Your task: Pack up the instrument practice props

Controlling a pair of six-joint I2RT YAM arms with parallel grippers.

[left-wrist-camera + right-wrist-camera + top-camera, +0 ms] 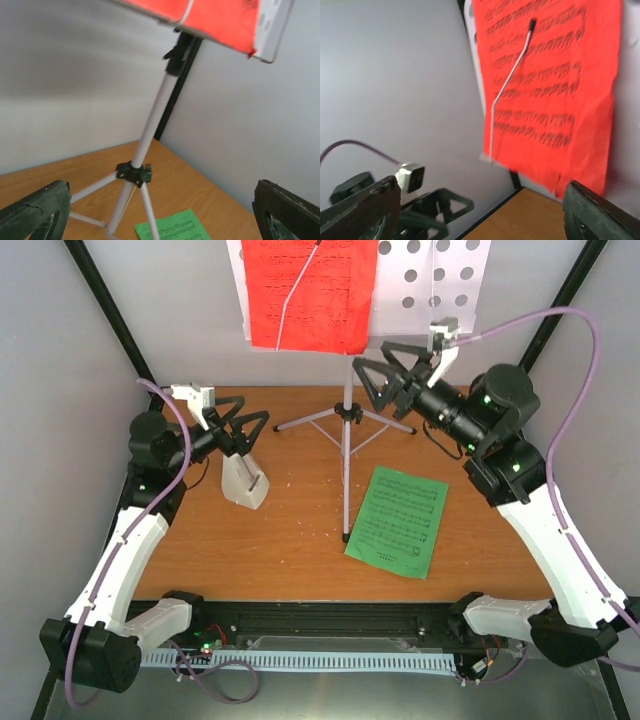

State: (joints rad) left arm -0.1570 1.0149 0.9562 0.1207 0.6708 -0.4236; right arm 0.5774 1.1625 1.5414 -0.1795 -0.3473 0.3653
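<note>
Ahead of wide right jaws: red page [580, 75], apart.

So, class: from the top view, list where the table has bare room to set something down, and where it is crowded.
Free: the near-left wood of the table, between the metronome, the tripod's front leg and the near edge. Smaller: the patch right of the green music sheet, beside the right arm. Crowded: the back centre among the tripod legs.
</note>
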